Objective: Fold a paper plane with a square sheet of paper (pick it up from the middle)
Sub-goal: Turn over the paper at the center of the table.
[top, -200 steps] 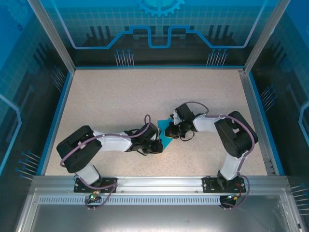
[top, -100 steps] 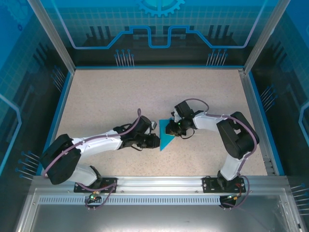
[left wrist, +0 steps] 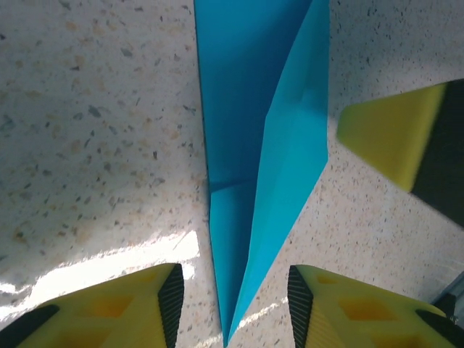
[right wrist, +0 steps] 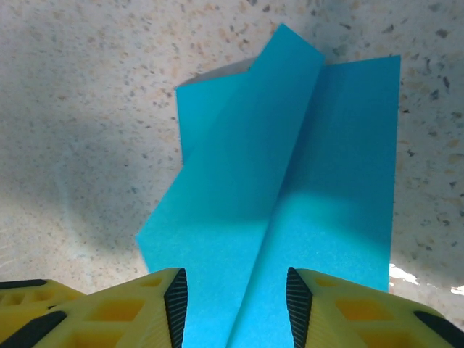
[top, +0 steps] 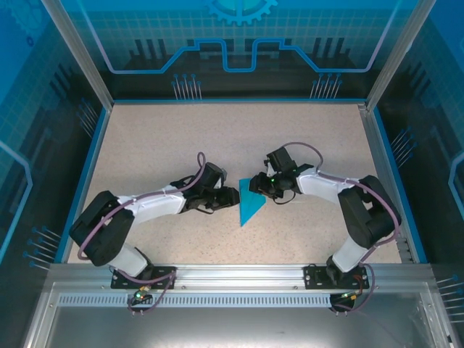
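Now both pinches are released: the left gripper (top: 233,194) and right gripper (top: 254,185) are seen with jaws spread, so a crease is judged pressed. The paper plane (top: 250,205), teal and centre-creased, is left flat, its narrow tip between the left jaws, its wide end ahead of the right jaws.

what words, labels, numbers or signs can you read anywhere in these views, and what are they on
There is no readable text in these views.
paper plane: plain teal, nothing printed on it.
back panel: a gear outline and line patterns, no words or numbers.
left fingers and right fingers: plain yellow, no markings.
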You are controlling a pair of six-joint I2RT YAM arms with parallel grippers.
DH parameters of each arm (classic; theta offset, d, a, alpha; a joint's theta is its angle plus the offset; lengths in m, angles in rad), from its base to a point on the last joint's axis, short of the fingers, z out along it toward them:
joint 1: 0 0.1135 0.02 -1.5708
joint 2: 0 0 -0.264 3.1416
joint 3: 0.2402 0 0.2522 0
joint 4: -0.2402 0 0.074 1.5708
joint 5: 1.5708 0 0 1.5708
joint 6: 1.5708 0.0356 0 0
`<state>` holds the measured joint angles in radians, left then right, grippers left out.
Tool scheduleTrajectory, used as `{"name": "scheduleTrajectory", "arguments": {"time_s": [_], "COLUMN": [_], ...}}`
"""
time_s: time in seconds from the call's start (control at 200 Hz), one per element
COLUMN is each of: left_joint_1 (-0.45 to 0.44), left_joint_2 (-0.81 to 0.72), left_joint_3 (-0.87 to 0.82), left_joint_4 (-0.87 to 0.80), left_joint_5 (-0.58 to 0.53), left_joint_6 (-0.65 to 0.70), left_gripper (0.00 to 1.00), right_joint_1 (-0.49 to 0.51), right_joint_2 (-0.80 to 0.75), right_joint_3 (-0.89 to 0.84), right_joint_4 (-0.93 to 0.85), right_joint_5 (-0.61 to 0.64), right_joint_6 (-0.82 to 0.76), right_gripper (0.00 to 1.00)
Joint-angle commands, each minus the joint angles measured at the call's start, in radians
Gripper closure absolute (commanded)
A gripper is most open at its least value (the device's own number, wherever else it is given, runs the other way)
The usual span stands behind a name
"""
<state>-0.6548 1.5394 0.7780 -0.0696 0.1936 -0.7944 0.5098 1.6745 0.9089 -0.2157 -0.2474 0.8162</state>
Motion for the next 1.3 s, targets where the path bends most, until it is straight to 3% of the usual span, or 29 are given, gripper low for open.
{"name": "scheduleTrajectory", "arguments": {"time_s": [0.0,0.595,0.91,1.116,1.296], "left_joint_1": [0.013,0.054,0.11,0.179,0.208], "left_joint_2": [0.036,0.121,0.071,-0.035,-0.115], "left_joint_3": [0.034,0.039,-0.006,-0.076,-0.101], "left_joint_4": [0.032,0.055,0.064,0.125,0.239], "left_joint_5": [0.034,0.089,0.117,0.189,0.333], "left_joint_6": [-0.025,-0.052,-0.071,-0.089,-0.115], "left_gripper": [0.54,0.54,0.52,0.33,0.14], "right_joint_1": [-0.005,0.021,0.019,-0.017,-0.057], "right_joint_2": [0.042,0.11,0.117,0.009,-0.087], "right_joint_3": [0.014,0.011,-0.064,-0.101,-0.087], "right_joint_4": [0.018,0.135,0.298,0.436,0.48], "right_joint_5": [-0.029,-0.159,-0.197,-0.263,-0.363], "right_joint_6": [0.012,-0.01,0.028,0.083,0.141], "right_gripper": [0.59,0.67,0.9,0.94,0.93]}}
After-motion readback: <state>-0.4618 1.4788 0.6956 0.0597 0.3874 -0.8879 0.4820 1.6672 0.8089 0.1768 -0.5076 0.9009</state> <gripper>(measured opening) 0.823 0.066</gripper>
